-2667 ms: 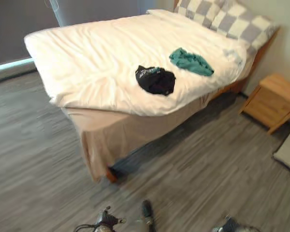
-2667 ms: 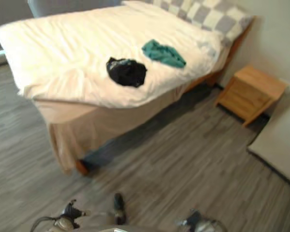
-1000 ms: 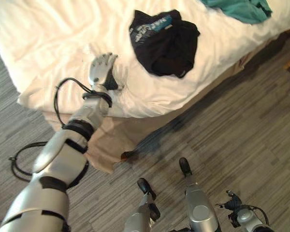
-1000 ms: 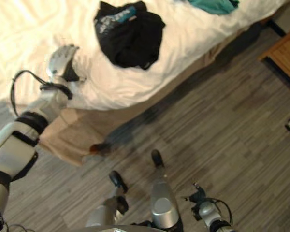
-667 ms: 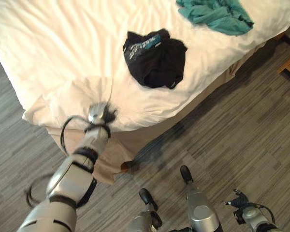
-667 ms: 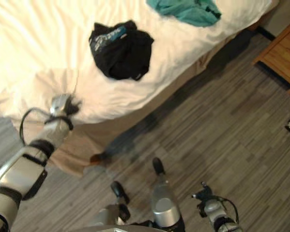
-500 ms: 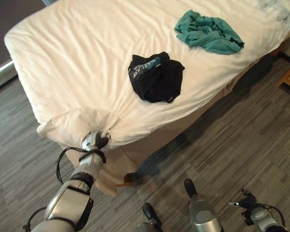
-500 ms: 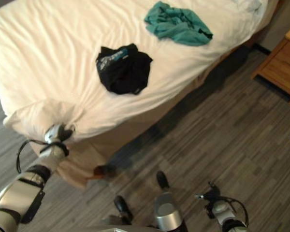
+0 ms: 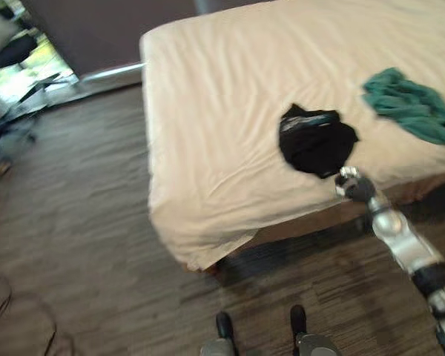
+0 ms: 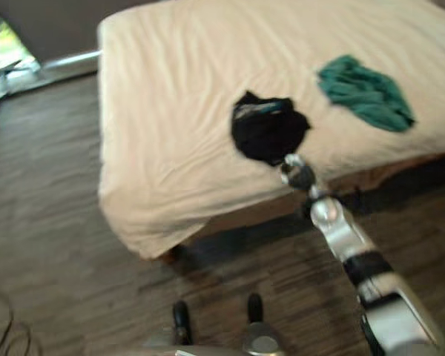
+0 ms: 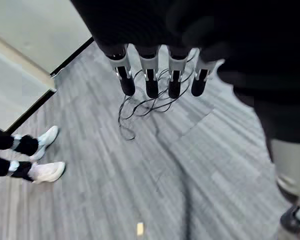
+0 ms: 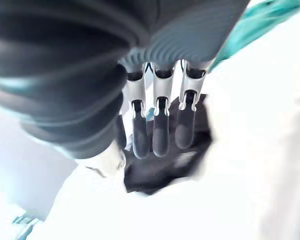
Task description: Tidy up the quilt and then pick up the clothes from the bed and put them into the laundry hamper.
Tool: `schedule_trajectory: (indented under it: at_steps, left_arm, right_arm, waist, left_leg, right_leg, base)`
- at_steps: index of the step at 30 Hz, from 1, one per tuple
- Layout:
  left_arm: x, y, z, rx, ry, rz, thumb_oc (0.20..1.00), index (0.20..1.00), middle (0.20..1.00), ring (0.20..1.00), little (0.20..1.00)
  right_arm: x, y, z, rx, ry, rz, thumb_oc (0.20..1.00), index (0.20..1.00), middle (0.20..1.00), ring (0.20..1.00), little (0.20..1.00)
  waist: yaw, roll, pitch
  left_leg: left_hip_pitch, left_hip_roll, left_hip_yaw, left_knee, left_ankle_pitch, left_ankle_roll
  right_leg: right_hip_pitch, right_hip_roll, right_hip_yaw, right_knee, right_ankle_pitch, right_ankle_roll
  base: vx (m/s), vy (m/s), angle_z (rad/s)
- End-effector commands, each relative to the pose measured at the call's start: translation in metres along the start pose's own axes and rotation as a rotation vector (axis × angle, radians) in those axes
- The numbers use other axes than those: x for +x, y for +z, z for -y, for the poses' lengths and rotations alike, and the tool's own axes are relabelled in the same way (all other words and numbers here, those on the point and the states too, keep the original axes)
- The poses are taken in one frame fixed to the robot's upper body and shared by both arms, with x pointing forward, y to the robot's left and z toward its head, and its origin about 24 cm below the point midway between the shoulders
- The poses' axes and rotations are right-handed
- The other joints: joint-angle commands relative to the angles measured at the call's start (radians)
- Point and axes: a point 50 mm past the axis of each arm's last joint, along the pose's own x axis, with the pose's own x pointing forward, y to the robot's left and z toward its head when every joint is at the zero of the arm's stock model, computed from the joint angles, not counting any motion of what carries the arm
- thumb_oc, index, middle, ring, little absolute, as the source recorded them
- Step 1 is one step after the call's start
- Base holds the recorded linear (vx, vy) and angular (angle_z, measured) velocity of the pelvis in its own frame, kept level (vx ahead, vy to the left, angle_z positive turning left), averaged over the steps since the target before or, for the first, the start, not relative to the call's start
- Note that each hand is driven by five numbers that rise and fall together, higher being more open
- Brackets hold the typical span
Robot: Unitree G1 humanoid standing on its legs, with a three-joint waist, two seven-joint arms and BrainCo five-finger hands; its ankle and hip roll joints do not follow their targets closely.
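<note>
The pale quilt [image 9: 230,111] lies spread flat over the bed, one corner [image 9: 208,252] hanging toward the floor. A black garment [image 9: 317,141] rests on it near the bed's near edge, and a teal garment [image 9: 409,104] lies further right. My right hand [image 9: 352,185] reaches in from the lower right and hovers at the bed edge just below the black garment. In its wrist view the fingers [image 12: 160,135] are straight and hold nothing, with the black garment [image 12: 165,170] past them. My left hand [image 11: 160,75] hangs over the floor with straight fingers.
Dark wood-look floor [image 9: 74,222] surrounds the bed. A bright opening [image 9: 22,67] lies at the far left. In the left wrist view a person's white shoes [image 11: 40,155] stand on the floor beside a pale wall [image 11: 15,80].
The camera has swung, putting the bed to the right. My left hand has let go of the bunched quilt corner, which now lies flat. My right arm has reached to the black garment.
</note>
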Motion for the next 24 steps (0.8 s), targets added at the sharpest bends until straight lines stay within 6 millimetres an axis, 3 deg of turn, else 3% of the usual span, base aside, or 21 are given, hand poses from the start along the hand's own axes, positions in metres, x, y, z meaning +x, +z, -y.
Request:
schedule_trajectory:
  at_steps: [1, 2, 3, 5, 6, 7, 8, 9, 10, 11, 12, 13, 15, 16, 17, 18, 19, 21, 22, 24]
  left_arm:
    - [0.006, 0.073, -0.062, -0.008, 0.166, 0.236, 1.000, 1.000, 1.000, 1.000, 1.000]
    - [0.002, 0.100, -0.072, 0.007, 0.196, 0.338, 1.000, 1.000, 1.000, 1.000, 1.000]
    - [-0.001, 0.113, -0.074, 0.024, 0.207, 0.387, 1.000, 1.000, 1.000, 1.000, 1.000]
    - [-0.011, 0.147, -0.077, 0.079, 0.225, 0.507, 1.000, 1.000, 1.000, 1.000, 1.000]
    - [-0.011, 0.147, -0.077, 0.078, 0.226, 0.508, 1.000, 1.000, 1.000, 1.000, 1.000]
    - [-0.024, 0.178, -0.076, 0.144, 0.238, 0.626, 1.000, 1.000, 1.000, 1.000, 1.000]
    - [-0.024, 0.178, -0.076, 0.144, 0.238, 0.627, 1.000, 1.000, 1.000, 1.000, 1.000]
    - [-0.042, 0.211, -0.079, 0.170, 0.262, 0.763, 1.000, 1.000, 1.000, 1.000, 1.000]
    - [-0.042, 0.211, -0.079, 0.170, 0.262, 0.763, 1.000, 1.000, 1.000, 1.000, 1.000]
    - [-0.051, 0.223, -0.076, 0.158, 0.256, 0.825, 1.000, 1.000, 1.000, 1.000, 1.000]
    - [-0.054, 0.227, -0.074, 0.158, 0.255, 0.846, 1.000, 1.000, 1.000, 1.000, 1.000]
    - [-0.054, 0.227, -0.074, 0.159, 0.255, 0.846, 1.000, 1.000, 1.000, 1.000, 1.000]
    - [-0.057, 0.232, -0.072, 0.169, 0.257, 0.863, 1.000, 1.000, 1.000, 1.000, 1.000]
    - [-0.056, 0.231, -0.068, 0.193, 0.258, 0.855, 1.000, 1.000, 1.000, 1.000, 1.000]
    - [-0.056, 0.230, -0.068, 0.193, 0.258, 0.855, 1.000, 1.000, 1.000, 1.000, 1.000]
    - [-0.053, 0.226, -0.065, 0.197, 0.256, 0.829, 1.000, 1.000, 1.000, 1.000, 1.000]
    - [-0.049, 0.222, -0.061, 0.179, 0.248, 0.798, 1.000, 1.000, 1.000, 1.000, 1.000]
    - [-0.042, 0.212, -0.064, 0.158, 0.250, 0.739, 1.000, 1.000, 1.000, 1.000, 1.000]
    - [-0.042, 0.211, -0.063, 0.159, 0.247, 0.739, 1.000, 1.000, 1.000, 1.000, 1.000]
    - [-0.027, 0.186, -0.069, 0.132, 0.251, 0.622, 1.000, 1.000, 1.000, 1.000, 1.000]
  right_arm:
    - [0.045, 0.074, 0.047, 0.062, -0.142, 0.187, 0.200, 0.200, 0.200, 0.200, 0.200]
    - [0.063, 0.094, 0.063, 0.060, -0.181, 0.169, 0.200, 0.200, 0.200, 0.200, 0.200]
    - [0.070, 0.100, 0.065, 0.065, -0.190, 0.151, 0.200, 0.200, 0.200, 0.200, 0.200]
    - [0.077, 0.101, 0.067, 0.066, -0.200, 0.090, 0.200, 0.200, 0.200, 0.200, 0.200]
    - [0.077, 0.101, 0.067, 0.066, -0.200, 0.091, 0.200, 0.200, 0.200, 0.200, 0.200]
    - [0.080, 0.096, 0.056, 0.035, -0.174, 0.047, 0.200, 0.200, 0.200, 0.200, 0.200]
    - [0.080, 0.096, 0.056, 0.034, -0.175, 0.047, 0.200, 0.200, 0.200, 0.200, 0.200]
    - [0.080, 0.092, 0.043, -0.102, -0.134, 0.028, 0.200, 0.200, 0.200, 0.200, 0.200]
    - [0.080, 0.092, 0.043, -0.102, -0.134, 0.028, 0.200, 0.200, 0.200, 0.200, 0.200]
    - [0.075, 0.073, 0.013, -0.086, -0.039, -0.023, 0.200, 0.200, 0.200, 0.200, 0.200]
    - [0.072, 0.066, 0.000, -0.072, 0.003, -0.046, 0.200, 0.200, 0.200, 0.200, 0.200]
    - [0.072, 0.065, 0.000, -0.072, 0.004, -0.046, 0.200, 0.200, 0.200, 0.200, 0.200]
    - [0.060, 0.051, -0.040, -0.080, 0.126, -0.081, 0.200, 0.200, 0.200, 0.200, 0.200]
    - [0.039, 0.041, -0.095, -0.060, 0.290, -0.100, 0.200, 0.200, 0.200, 0.200, 0.200]
    - [0.039, 0.041, -0.095, -0.061, 0.290, -0.100, 0.200, 0.200, 0.200, 0.200, 0.200]
    - [0.013, 0.034, -0.137, 0.015, 0.427, -0.094, 0.200, 0.200, 0.200, 0.200, 0.200]
    - [-0.029, 0.034, -0.178, 0.211, 0.576, -0.053, 0.200, 0.200, 0.200, 0.200, 0.200]
    - [-0.053, 0.041, -0.177, 0.291, 0.618, 0.066, 0.200, 0.200, 0.200, 0.200, 0.200]
    - [-0.054, 0.040, -0.177, 0.290, 0.619, 0.063, 0.200, 0.200, 0.200, 0.200, 0.200]
    - [-0.090, 0.042, -0.152, 0.424, 0.627, 0.212, 0.200, 0.200, 0.200, 0.200, 0.200]
  waist:
    - [0.055, -0.104, 0.123]
    - [0.088, -0.094, 0.143]
    - [0.103, -0.089, 0.153]
    - [0.129, -0.073, 0.170]
    - [0.128, -0.072, 0.170]
    - [0.146, -0.056, 0.187]
    - [0.144, -0.055, 0.186]
    - [0.161, -0.035, 0.212]
    - [0.160, -0.034, 0.211]
    - [0.166, -0.022, 0.223]
    - [0.166, -0.016, 0.226]
    - [0.165, -0.016, 0.224]
    - [0.161, -0.011, 0.227]
    - [0.152, -0.011, 0.228]
    - [0.151, -0.011, 0.226]
    - [0.135, -0.019, 0.227]
    - [0.105, -0.038, 0.224]
    - [0.078, -0.060, 0.210]
    - [0.079, -0.058, 0.209]
    - [0.031, -0.092, 0.184]
  left_leg:
    - [0.061, -0.049, -0.020, 0.002, -0.093, -0.033]
    - [0.016, -0.048, -0.044, 0.002, -0.073, -0.041]
    - [-0.004, -0.047, -0.056, 0.002, -0.064, -0.044]
    - [-0.044, -0.046, -0.081, 0.002, -0.046, -0.054]
    - [-0.046, -0.045, -0.082, 0.002, -0.046, -0.054]
    - [-0.082, -0.043, -0.099, 0.002, -0.034, -0.061]
    - [-0.085, -0.043, -0.101, 0.002, -0.033, -0.061]
    - [-0.124, -0.044, -0.119, 0.002, -0.020, -0.069]
    - [-0.125, -0.044, -0.121, 0.002, -0.019, -0.069]
    - [-0.147, -0.046, -0.132, 0.002, -0.012, -0.070]
    - [-0.155, -0.048, -0.138, 0.002, -0.010, -0.070]
    - [-0.156, -0.048, -0.140, 0.002, -0.010, -0.070]
    - [-0.163, -0.051, -0.147, 0.002, -0.008, -0.070]
    - [-0.154, -0.054, -0.150, 0.002, -0.013, -0.069]
    - [-0.158, -0.054, -0.151, 0.002, -0.011, -0.068]
    - [-0.142, -0.056, -0.147, 0.002, -0.020, -0.066]
    - [-0.122, -0.056, -0.137, 0.002, -0.030, -0.063]
    - [-0.106, -0.055, -0.129, 0.002, -0.039, -0.060]
    - [-0.104, -0.055, -0.128, 0.002, -0.040, -0.060]
    - [-0.052, -0.051, -0.101, 0.002, -0.074, -0.055]
  right_leg:
    - [-0.021, -0.066, 0.002, 0.027, -0.119, 0.069]
    - [-0.054, -0.067, -0.018, 0.032, -0.114, 0.071]
    - [-0.067, -0.067, -0.028, 0.034, -0.112, 0.071]
    - [-0.088, -0.067, -0.055, 0.034, -0.108, 0.071]
    - [-0.089, -0.067, -0.056, 0.034, -0.109, 0.071]
    - [-0.109, -0.070, -0.079, 0.033, -0.106, 0.074]
    - [-0.111, -0.070, -0.081, 0.033, -0.106, 0.073]
    - [-0.130, -0.072, -0.106, 0.031, -0.104, 0.075]
    - [-0.131, -0.072, -0.107, 0.031, -0.104, 0.075]
    - [-0.142, -0.075, -0.123, 0.032, -0.103, 0.074]
    - [-0.143, -0.076, -0.127, 0.032, -0.104, 0.074]
    - [-0.143, -0.076, -0.129, 0.032, -0.104, 0.074]
    - [-0.144, -0.078, -0.134, 0.033, -0.105, 0.073]
    - [-0.132, -0.079, -0.135, 0.033, -0.110, 0.070]
    - [-0.135, -0.079, -0.136, 0.032, -0.107, 0.070]
    - [-0.122, -0.081, -0.130, 0.030, -0.112, 0.069]
    - [-0.106, -0.082, -0.121, 0.030, -0.113, 0.070]
    - [-0.095, -0.083, -0.112, 0.027, -0.114, 0.070]
    - [-0.093, -0.083, -0.111, 0.027, -0.114, 0.071]
    - [-0.058, -0.087, -0.094, 0.026, -0.125, 0.078]
  base:
    - [-0.15, -0.035, 0.70]
    - [-0.18, -0.056, 0.69]
    - [-0.16, -0.068, 0.54]
    - [-0.07, -0.043, 0.35]
    - [-0.07, -0.052, 0.74]
    - [-0.04, -0.038, 0.66]
    - [-0.11, -0.083, 0.52]
    - [-0.07, -0.046, 0.35]
    - [-0.09, -0.067, 0.40]
    - [-0.02, -0.022, 0.41]
    - [-0.02, -0.022, 0.41]
    - [0.02, 0.002, 0.29]
    - [0.03, 0.012, 0.13]
    - [0.03, 0.021, 0.09]
    - [0.06, 0.056, 0.11]
    - [0.06, 0.075, -0.03]
    - [0.09, 0.095, -0.06]
    - [0.06, 0.057, -0.12]
    - [0.07, 0.049, -0.18]
    - [0.11, 0.067, -0.25]
